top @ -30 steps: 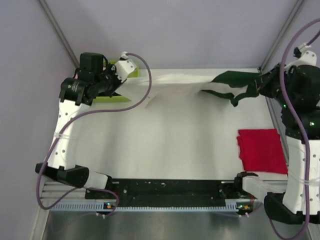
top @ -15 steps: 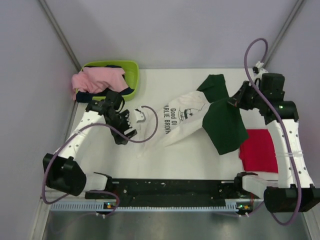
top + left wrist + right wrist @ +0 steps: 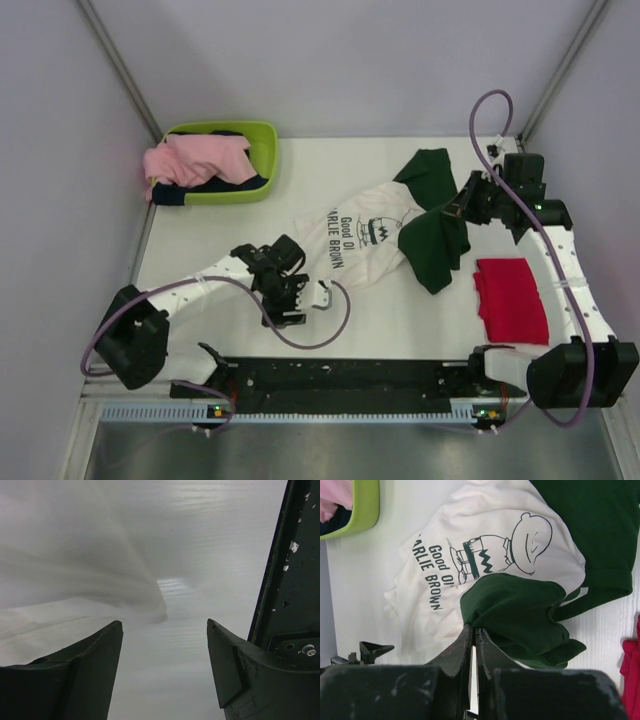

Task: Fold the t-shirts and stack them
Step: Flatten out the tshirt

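Two t-shirts lie on the smooth white table. From above, the white t-shirt sits rumpled at the centre in soft creased folds. One dark green sleeve spreads toward 12 o'clock, and the other is bunched at 3 o'clock, where the right gripper is clamped on it. The red t-shirt is a flat rectangle at 4 o'clock. The left gripper, fingers apart, is near the hem at 7 o'clock. A glossy lime basket holds pink cloth at 10 o'clock. Only the right wrist view shows the cartoon print sharply and the pinched fold; the left wrist view gives blurred white cloth.
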Robot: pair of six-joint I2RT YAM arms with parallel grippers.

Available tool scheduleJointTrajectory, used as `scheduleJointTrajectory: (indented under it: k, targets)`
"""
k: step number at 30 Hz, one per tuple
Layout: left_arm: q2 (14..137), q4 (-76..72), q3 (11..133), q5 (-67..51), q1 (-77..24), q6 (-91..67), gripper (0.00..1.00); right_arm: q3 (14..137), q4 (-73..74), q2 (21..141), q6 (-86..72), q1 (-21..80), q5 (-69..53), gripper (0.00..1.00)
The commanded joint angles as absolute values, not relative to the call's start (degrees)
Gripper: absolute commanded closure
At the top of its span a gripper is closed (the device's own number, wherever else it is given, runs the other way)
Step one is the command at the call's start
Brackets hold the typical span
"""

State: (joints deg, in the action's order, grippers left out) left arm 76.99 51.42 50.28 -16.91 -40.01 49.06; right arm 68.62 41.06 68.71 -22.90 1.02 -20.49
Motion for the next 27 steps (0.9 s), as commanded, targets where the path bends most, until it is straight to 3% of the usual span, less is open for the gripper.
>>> scheduleJointTrajectory:
  k: [1,6,8,10,11,12,13,16,21,27]
  targets:
    - [78.8,40.2,46.1,-14.2,-42.5,49.2,0.26,67.8,37.5,68.1,-21.8,1.3,-19.7,1.00]
    - [82.1,30.4,42.5,-6.5,-44.5,48.0,0.25,66.8,37.6,67.1,-21.6,1.3,-18.8,1.00]
    - [83.3,28.8,41.8,-3.6,-44.5,47.4,0.31,66.8,38.0,66.4,-21.5,1.3,-18.2,1.00]
    - [83.8,28.3,41.0,-3.2,-44.5,47.2,0.45,67.7,38.1,65.6,-21.1,1.2,-17.6,1.00]
    - [83.7,28.0,40.4,-2.8,-44.6,47.0,0.61,68.3,38.5,65.2,-20.8,1.2,-17.3,1.00]
    - [83.6,28.0,40.3,-1.9,-44.5,46.9,0.86,69.4,38.8,65.0,-20.8,1.1,-17.1,1.00]
    - [83.3,27.8,41.0,1.5,-44.4,45.7,1.00,71.0,39.1,64.8,-20.7,0.9,-17.1,1.00]
    - [80.2,29.6,48.2,8.9,-40.3,44.7,1.00,77.3,41.2,64.3,-20.1,0.4,-16.6,1.00]
    - [75.3,44.4,75.1,7.6,-27.5,40.3,1.00,90.4,44.2,61.7,-18.4,0.3,-13.5,1.00]
    - [74.4,60.9,105.8,9.7,-21.7,36.3,1.00,104.1,44.5,55.8,-16.1,0.3,-8.3,1.00]
